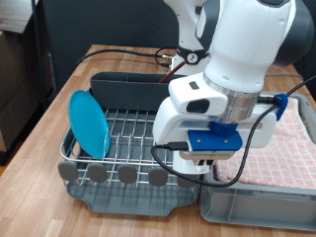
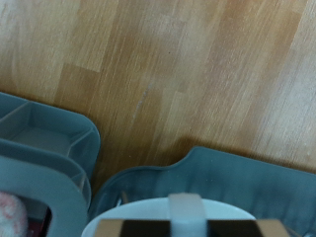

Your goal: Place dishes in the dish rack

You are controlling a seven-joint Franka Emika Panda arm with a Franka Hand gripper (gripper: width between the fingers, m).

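Observation:
In the exterior view the light-blue plate (image 1: 89, 122) stands on edge in the silver wire dish rack (image 1: 128, 148), at its left end. The dark grey caddy (image 1: 123, 91) lines the rack's far side. My gripper (image 1: 210, 168) hangs low over the rack's right end, mostly hidden by the hand. In the wrist view one finger (image 2: 186, 209) lies across the rim of the white mug (image 2: 128, 212), which is held close under the camera. The wooden spoon's handle sticks out of the caddy.
A grey crate (image 1: 257, 205) with a pink checked cloth (image 1: 286, 148) stands at the exterior view's right, touching the rack's drip tray (image 1: 128, 202). In the wrist view the crate corner (image 2: 44, 148) and the drip tray (image 2: 237, 178) lie on the wooden table (image 2: 178, 69). Black cables run behind the rack.

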